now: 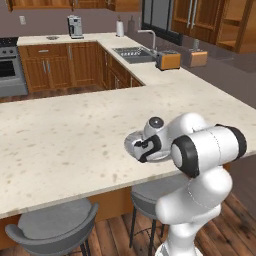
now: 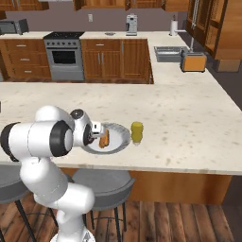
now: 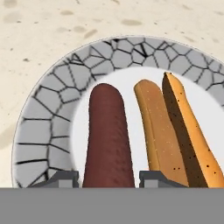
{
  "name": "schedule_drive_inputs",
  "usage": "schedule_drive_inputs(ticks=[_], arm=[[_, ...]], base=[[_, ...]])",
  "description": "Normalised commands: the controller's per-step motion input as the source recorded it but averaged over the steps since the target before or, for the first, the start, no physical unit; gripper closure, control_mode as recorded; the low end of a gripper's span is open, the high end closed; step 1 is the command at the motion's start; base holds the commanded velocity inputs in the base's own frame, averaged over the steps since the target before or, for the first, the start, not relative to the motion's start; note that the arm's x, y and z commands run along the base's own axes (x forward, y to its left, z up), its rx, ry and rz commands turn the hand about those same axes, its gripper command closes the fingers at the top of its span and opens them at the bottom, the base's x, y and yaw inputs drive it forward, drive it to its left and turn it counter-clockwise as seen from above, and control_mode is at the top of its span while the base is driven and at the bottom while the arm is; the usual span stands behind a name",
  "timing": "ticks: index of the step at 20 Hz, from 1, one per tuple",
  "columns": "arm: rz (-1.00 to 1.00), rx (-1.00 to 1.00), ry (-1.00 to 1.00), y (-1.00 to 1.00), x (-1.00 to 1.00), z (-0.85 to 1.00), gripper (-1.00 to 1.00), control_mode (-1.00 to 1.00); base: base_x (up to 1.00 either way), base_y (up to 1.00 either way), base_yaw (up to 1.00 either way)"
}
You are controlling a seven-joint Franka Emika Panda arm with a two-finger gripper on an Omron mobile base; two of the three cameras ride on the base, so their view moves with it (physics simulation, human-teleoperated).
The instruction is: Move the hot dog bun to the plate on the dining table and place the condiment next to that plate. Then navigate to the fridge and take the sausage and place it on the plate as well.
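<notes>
Dark-red sausage is seen clamped between the gripper tips over the plate, beside the bun; an early release could let it roll against the bun.

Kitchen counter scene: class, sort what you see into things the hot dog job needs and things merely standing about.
Needed: plate, bun, sausage between the gripper fingers, yellow condiment bottle.
Standing about: toaster, coffee machine, oven, stools.
</notes>
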Motion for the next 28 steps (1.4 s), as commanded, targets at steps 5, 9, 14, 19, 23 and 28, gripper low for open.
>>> schedule_drive_inputs(ticks=[5, 9, 14, 19, 23, 28], arm=[[0.0, 0.0, 0.0, 0.0, 0.2, -0.09, -1.0, -1.0], [0.0, 0.0, 0.01, 0.0, 0.31, 0.0, -1.0, -1.0], [0.0, 0.0, 0.04, 0.0, 0.08, 0.04, -1.0, -1.0], [0.0, 0.0, 0.01, 0.0, -0.08, 0.31, -1.0, -1.0], [0.0, 0.0, -0.1, 0.0, -0.86, 0.97, -1.0, -1.0], [0.0, 0.04, -0.01, 0.0, -0.88, 1.0, -1.0, -1.0]], base=[[0.0, 0.0, 0.0], [0.0, 0.0, 0.0], [0.0, 0.0, 0.0], [0.0, 0.0, 0.0], [0.0, 0.0, 0.0], [0.0, 0.0, 0.0]])
